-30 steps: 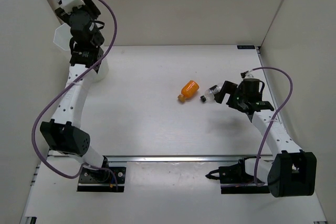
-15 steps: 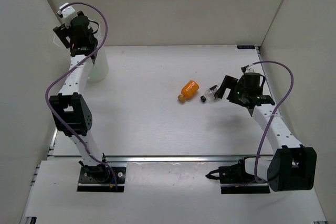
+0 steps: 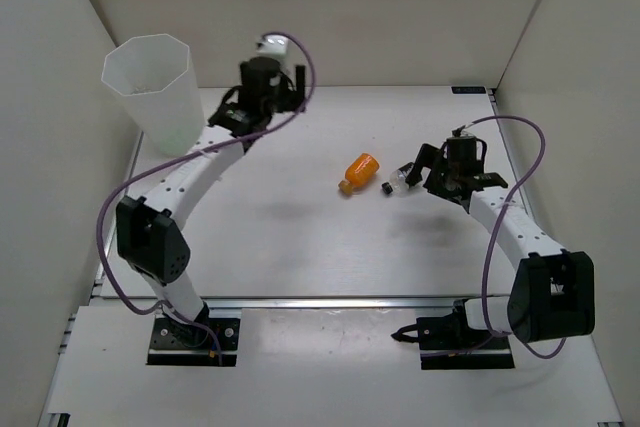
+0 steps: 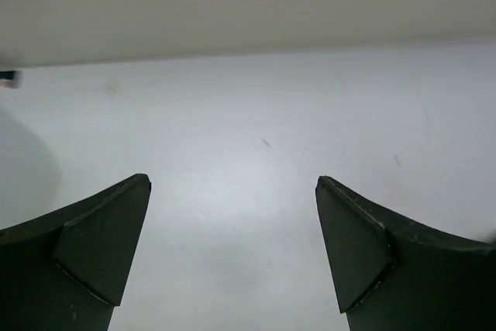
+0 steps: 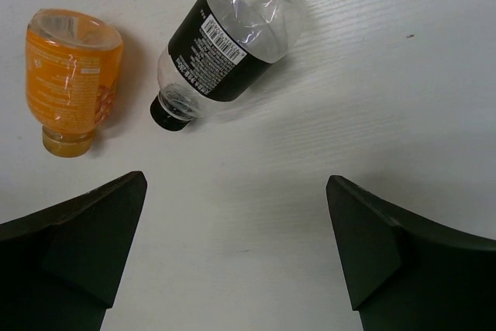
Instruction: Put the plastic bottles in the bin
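At the far left the bin point(image 3: 148, 87) was stood upright, its contents blurred by the translucent wall (only a greenish tinge was seen low down). The left gripper point(image 4: 232, 184) was spread wide above the table point(image 4: 256, 114), with nothing held. Mid-table, the orange bottle point(image 5: 72, 75) and the black-labelled bottle point(image 5: 221, 44) were laid side by side, not touching. The right gripper point(image 5: 236, 182) was held wide just short of them, with neither touched.

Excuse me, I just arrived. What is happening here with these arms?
Two arms are putting plastic bottles into the bin. Two bottles lie on the table: an orange bottle and a clear bottle with a black label. The right arm's fingers hover open just short of them. The left arm's fingers are open and empty, near the bin.
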Motion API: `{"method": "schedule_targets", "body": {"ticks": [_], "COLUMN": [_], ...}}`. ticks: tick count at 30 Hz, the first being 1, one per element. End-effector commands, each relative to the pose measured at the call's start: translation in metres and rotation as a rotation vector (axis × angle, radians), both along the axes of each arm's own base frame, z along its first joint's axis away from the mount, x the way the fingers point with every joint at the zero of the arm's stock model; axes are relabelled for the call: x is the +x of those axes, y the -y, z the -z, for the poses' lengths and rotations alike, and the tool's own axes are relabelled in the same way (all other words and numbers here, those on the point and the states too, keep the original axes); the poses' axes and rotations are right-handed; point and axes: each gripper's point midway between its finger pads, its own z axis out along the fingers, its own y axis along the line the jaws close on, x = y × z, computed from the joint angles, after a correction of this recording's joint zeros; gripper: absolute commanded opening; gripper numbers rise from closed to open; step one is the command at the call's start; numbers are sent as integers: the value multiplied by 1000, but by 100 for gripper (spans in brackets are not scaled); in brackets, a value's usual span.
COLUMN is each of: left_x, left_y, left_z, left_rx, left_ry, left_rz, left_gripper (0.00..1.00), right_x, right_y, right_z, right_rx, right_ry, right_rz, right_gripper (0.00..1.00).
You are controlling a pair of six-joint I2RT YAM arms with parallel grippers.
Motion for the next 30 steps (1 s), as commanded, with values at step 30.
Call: {"method": "schedule_targets", "body": {"ticks": [30], "left_x": [-58], "left_y": [256], "left_z": [231], "left_rx": [201], "left_ry": [-510], "left_rz": [617], "left_gripper": [63], "right_x": [-103], "right_y": [110], "right_z": [-2], "right_rx": [-143], "right_ry": [28], "right_rz": [291], "right_gripper": [100]}}
